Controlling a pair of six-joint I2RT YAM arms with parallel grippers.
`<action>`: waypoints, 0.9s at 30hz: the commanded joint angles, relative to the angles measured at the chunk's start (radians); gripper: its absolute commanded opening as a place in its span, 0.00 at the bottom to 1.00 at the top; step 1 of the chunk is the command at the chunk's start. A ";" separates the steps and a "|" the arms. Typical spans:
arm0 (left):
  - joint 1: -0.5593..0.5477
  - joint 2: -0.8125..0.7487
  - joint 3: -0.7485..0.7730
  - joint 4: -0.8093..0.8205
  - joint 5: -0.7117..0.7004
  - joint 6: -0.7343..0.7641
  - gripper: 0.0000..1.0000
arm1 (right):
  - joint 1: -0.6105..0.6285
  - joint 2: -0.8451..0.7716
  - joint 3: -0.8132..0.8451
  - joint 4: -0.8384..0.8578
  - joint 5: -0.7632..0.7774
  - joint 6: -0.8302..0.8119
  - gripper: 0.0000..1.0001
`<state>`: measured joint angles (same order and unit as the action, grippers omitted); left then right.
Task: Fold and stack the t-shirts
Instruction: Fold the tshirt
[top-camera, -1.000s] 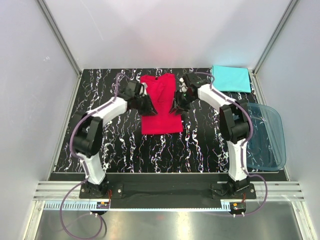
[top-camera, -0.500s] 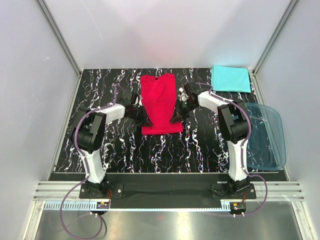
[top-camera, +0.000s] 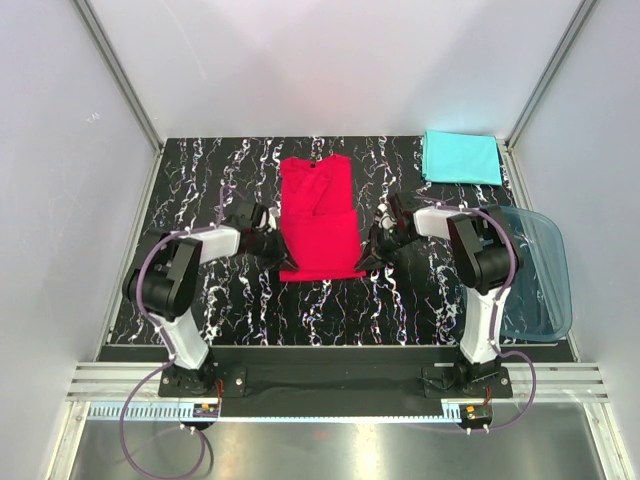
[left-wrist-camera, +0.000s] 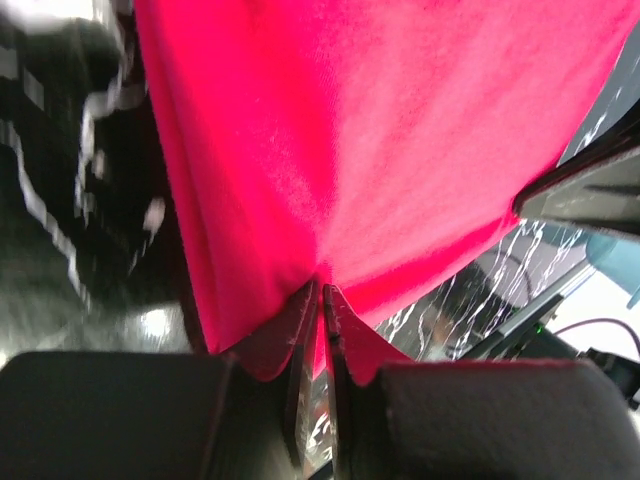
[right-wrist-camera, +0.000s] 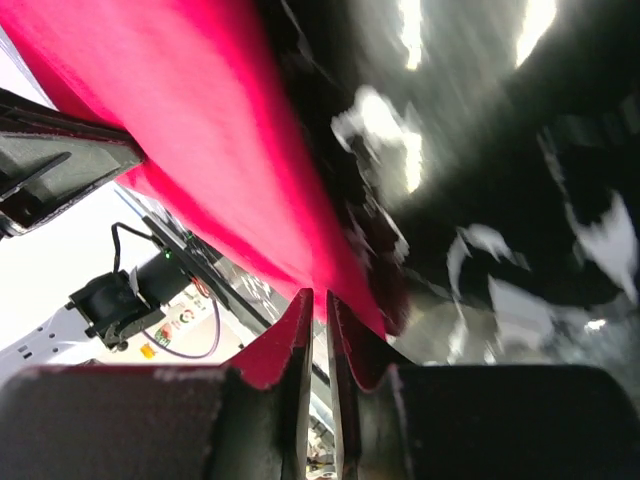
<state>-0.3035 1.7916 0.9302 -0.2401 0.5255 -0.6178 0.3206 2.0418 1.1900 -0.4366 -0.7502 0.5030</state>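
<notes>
- Fingers on the left gripper (left-wrist-camera: 322, 285) are pressed together on a pinch of the red t-shirt (top-camera: 320, 215). The cloth fans out from the tips in taut creases.
- The right gripper (right-wrist-camera: 318, 295) also has its fingers drawn close. Red fabric lies over one of them and runs away from the tips, so I judge it clamped on the shirt's edge too.
- From above, the left gripper (top-camera: 270, 245) and right gripper (top-camera: 378, 243) sit at the two near corners of the red t-shirt. It lies as a long narrow panel in the middle of the black marbled surface (top-camera: 300, 310), collar end towards the back.
- The turquoise t-shirt (top-camera: 460, 157) lies folded flat at the back right corner, well apart from the red one. The blue plastic tub (top-camera: 535, 270) sits at the right edge.
- Handling judgement: the cloth is light, limp and not fragile. It will sag and crease wherever it is unsupported, and it may slip out of a shallow pinch.
- Best hold, in my judgement: both near corners through all layers, kept level and evenly spread, so that the panel does not twist.
</notes>
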 joint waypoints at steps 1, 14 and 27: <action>0.003 -0.069 -0.108 -0.018 -0.025 0.033 0.14 | -0.003 -0.087 -0.087 0.032 0.040 -0.004 0.17; -0.042 -0.581 -0.278 -0.215 -0.186 -0.075 0.52 | 0.004 -0.456 -0.467 0.211 0.043 0.202 1.00; -0.037 -0.773 -0.566 -0.122 -0.216 -0.331 0.45 | 0.170 -0.465 -0.530 0.340 0.276 0.350 0.94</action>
<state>-0.3458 1.0565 0.4259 -0.4168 0.3336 -0.8394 0.4767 1.5780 0.6853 -0.1452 -0.6075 0.8108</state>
